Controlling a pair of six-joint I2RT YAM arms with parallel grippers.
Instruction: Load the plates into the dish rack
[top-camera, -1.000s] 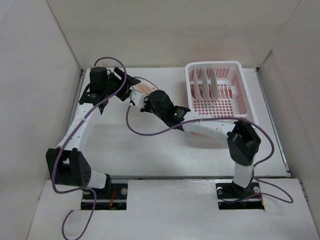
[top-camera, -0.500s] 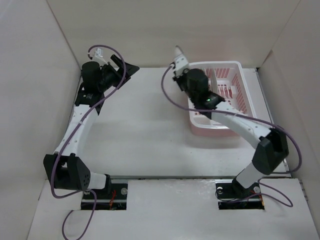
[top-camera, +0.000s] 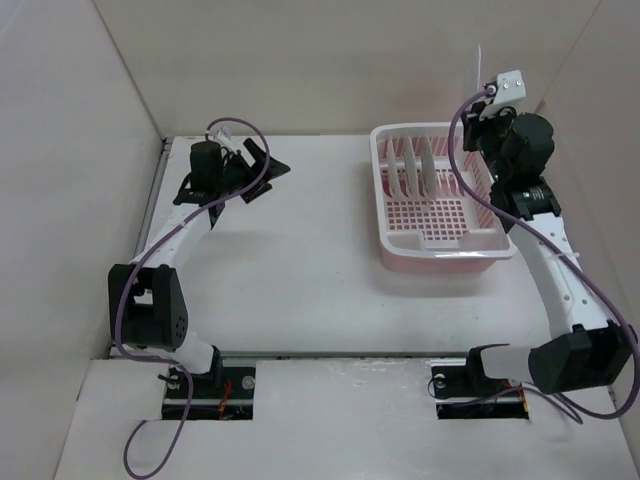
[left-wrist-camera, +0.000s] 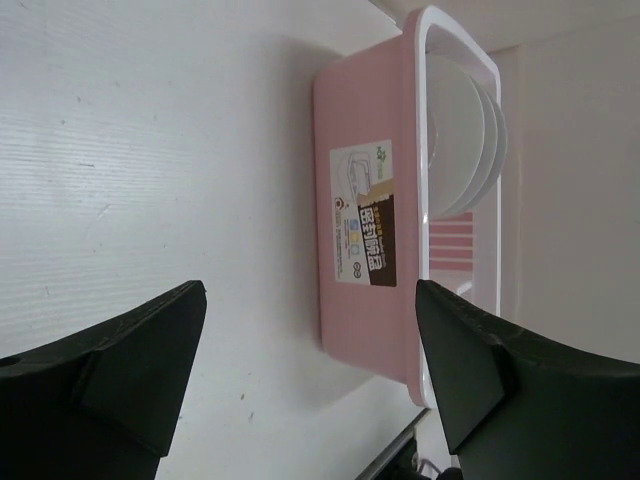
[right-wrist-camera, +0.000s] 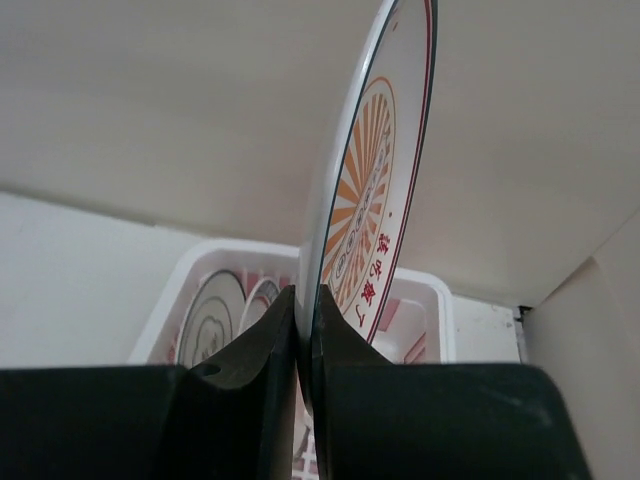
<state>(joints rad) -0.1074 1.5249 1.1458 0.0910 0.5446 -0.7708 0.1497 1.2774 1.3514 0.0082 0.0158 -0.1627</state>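
The plate (right-wrist-camera: 375, 180) in play is white, with an orange sunburst centre, red lettering below it and a thin dark-and-red line at the rim. It is held on edge, high above the far right corner of the dish rack (top-camera: 440, 246). The right gripper (right-wrist-camera: 303, 300) is pinched tight on its lower rim, so the plate rises straight up out of the fingers.

The rack lies below the plate and slightly to the robot's left. From above the plate shows as a thin sliver running near to far, which looks about parallel to the plates (top-camera: 415, 165) already standing in the slots on the rack's left side (their exact count is hard to fix). The slots on the right look free, so the descent probably needs only a small leftward shift, and the plate should stay upright to meet a divider gap.

The right arm is plainly the nearer one. The left gripper (left-wrist-camera: 310, 300) hangs wide and empty over the far left of the table (top-camera: 300, 270), well apart, looking across at the rack's pink side wall and its label (left-wrist-camera: 368, 215).
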